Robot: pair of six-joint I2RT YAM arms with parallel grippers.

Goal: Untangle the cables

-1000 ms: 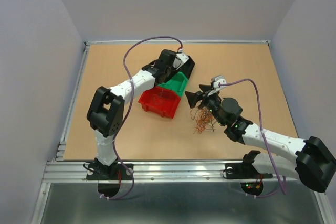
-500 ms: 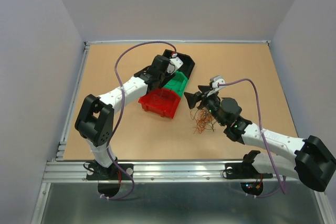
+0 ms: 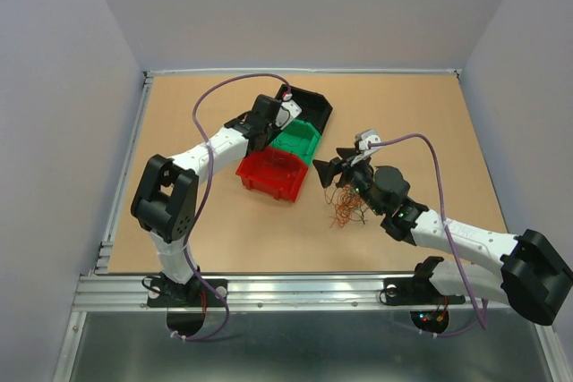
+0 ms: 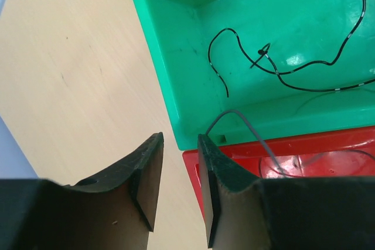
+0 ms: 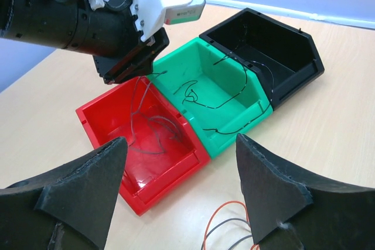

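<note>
The cables (image 3: 345,207) are a wiry clump of reddish-brown and dark wires on the table, right of the bins; a few orange and dark strands show in the right wrist view (image 5: 228,226). My right gripper (image 3: 329,163) is wide open and empty, held high beyond the clump's far side, facing the bins (image 5: 180,143). My left gripper (image 3: 266,131) hovers at the left corner where the red and green bins meet (image 4: 179,144). Its jaws stand slightly apart with nothing between them. A grey wire (image 4: 252,130) rises from the red bin and touches its right fingertip.
Three bins stand in a row: red bin (image 3: 261,187) with grey wires (image 5: 149,124), green bin (image 3: 309,151) with thin black wires (image 4: 293,68), and black bin (image 3: 322,114) at the far end. Purple arm cables loop above both arms.
My left gripper has drawn back from over the black and green bins, leftward and nearer, to the red and green bins' left corner. The right arm has barely moved.
</note>
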